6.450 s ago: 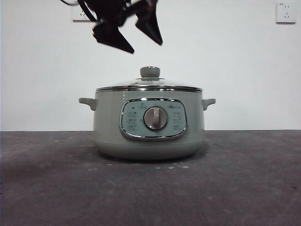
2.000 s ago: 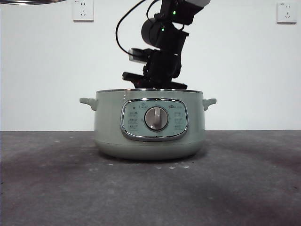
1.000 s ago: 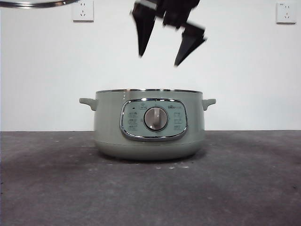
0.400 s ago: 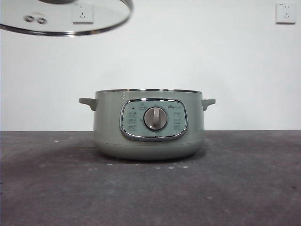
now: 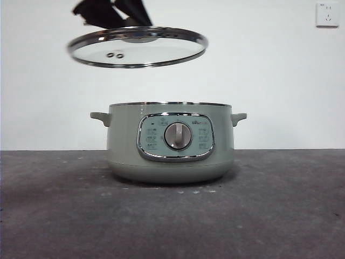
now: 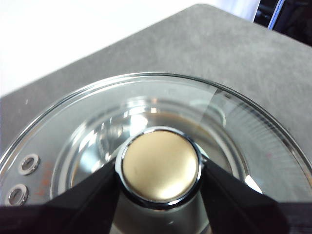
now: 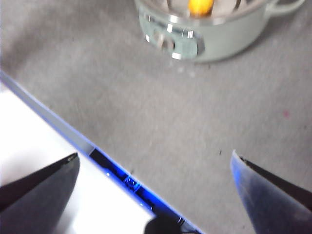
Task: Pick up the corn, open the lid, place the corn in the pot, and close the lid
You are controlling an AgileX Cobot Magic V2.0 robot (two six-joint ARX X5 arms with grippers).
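The sage-green pot (image 5: 171, 143) stands uncovered in the middle of the table. The glass lid (image 5: 156, 53) hangs in the air above it, a little to the left and slightly tilted. My left gripper (image 5: 110, 12) holds it from above. In the left wrist view the two jaws of the left gripper (image 6: 161, 176) are shut on the lid's knob (image 6: 161, 170). The corn (image 7: 201, 6) lies inside the pot (image 7: 214, 39), seen from the right wrist; the pot's wall hides it in the front view. My right gripper (image 7: 154, 155) is open and empty, far from the pot, near the table's edge.
A wall socket (image 5: 328, 13) sits high on the white wall at the right. The dark grey table (image 5: 280, 216) spreads around the pot. The table's edge (image 7: 73, 134) runs beneath the right gripper.
The lid has come down and to the right from the top left corner, now over the pot. The open gripper that hung above the pot a second ago has left the front view.
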